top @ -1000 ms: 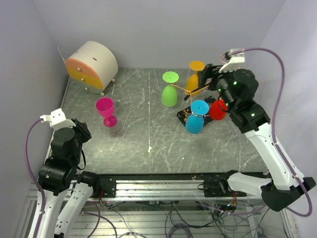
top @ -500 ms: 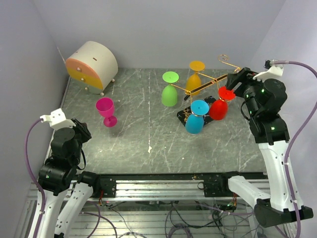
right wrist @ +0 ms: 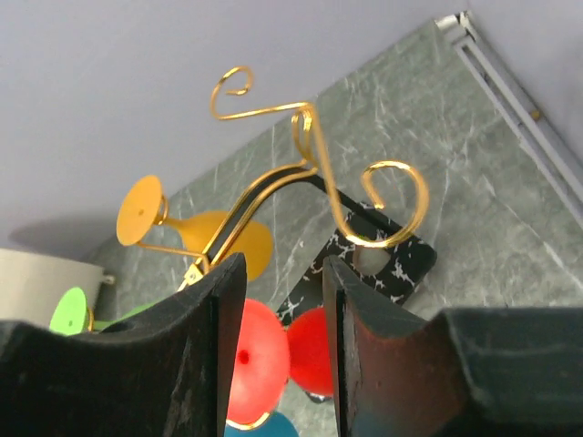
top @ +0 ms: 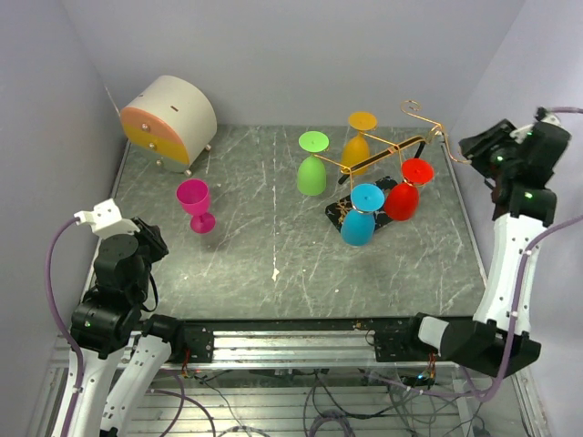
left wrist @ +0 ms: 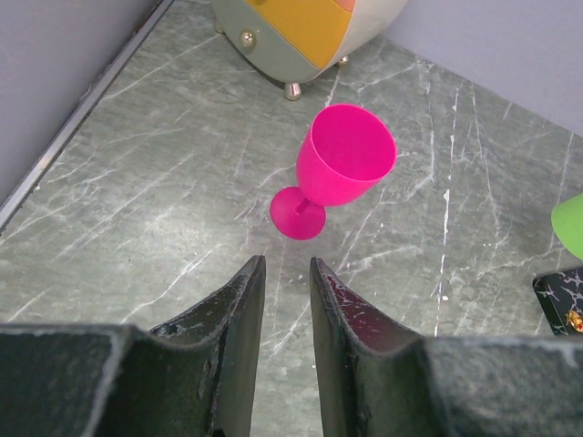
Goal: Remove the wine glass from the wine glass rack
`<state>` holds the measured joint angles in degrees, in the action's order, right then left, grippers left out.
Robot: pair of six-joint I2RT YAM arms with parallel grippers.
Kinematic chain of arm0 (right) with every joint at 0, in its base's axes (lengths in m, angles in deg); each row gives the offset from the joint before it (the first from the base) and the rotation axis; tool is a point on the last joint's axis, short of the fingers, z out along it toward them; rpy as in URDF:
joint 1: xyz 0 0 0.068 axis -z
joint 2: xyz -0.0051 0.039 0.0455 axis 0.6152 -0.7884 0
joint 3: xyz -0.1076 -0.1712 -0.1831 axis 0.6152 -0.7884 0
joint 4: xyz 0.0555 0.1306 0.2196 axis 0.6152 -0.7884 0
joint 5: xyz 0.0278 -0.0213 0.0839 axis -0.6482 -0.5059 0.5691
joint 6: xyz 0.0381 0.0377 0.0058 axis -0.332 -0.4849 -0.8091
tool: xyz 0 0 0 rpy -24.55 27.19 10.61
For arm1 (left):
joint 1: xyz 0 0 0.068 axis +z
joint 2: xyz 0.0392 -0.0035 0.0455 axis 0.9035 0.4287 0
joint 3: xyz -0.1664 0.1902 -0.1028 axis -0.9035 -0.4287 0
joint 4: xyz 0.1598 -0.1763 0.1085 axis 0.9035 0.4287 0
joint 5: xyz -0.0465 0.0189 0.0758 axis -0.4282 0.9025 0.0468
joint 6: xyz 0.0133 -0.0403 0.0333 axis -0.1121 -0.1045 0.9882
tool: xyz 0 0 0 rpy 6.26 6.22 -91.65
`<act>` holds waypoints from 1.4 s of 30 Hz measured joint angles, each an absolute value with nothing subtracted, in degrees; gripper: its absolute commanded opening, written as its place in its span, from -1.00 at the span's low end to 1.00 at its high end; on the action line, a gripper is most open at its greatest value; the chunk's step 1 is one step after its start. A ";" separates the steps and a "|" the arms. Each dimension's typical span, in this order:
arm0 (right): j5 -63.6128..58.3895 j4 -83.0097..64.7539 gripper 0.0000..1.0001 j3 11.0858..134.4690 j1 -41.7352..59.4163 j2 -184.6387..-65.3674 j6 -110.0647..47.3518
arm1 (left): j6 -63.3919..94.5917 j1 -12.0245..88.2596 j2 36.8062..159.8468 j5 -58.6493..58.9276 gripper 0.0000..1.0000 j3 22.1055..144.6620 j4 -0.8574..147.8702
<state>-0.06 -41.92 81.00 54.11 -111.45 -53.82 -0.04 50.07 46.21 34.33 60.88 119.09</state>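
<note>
The wine glass rack (top: 383, 154) is a gold wire stand on a black base (top: 339, 211), right of the table's middle. Green (top: 311, 173), orange (top: 357, 146), blue (top: 358, 226) and red (top: 403, 198) wine glasses hang upside down from it. A pink wine glass (top: 195, 202) stands upright on the table at the left. My right gripper (top: 474, 146) hovers to the right of the rack, open and holding nothing; its view shows the curled hooks (right wrist: 310, 173) and the red glass (right wrist: 260, 364) beyond its jaws. My left gripper (left wrist: 285, 264) is open and empty, just short of the pink glass (left wrist: 344, 164).
A round white cabinet with orange drawers (top: 168, 120) stands at the back left corner. Grey walls close in the table on the left, back and right. The table's metal edge rail (right wrist: 519, 91) runs close to my right gripper.
My right arm has pulled back from the rack to the right edge of the table, and its jaws have narrowed. The left arm and all glasses have not moved.
</note>
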 measured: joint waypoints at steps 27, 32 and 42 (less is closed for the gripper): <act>30.17 -36.21 0.09 60.93 63.51 -103.93 -58.06 | -0.07 49.90 45.82 34.38 -0.28 60.47 118.99; 26.28 -36.32 0.20 60.28 63.51 -99.12 -55.24 | -0.07 49.90 45.73 34.38 -0.28 60.47 118.99; 14.76 -38.01 0.96 52.45 63.11 -82.55 -50.43 | -0.04 48.80 44.64 34.77 -0.26 60.47 118.94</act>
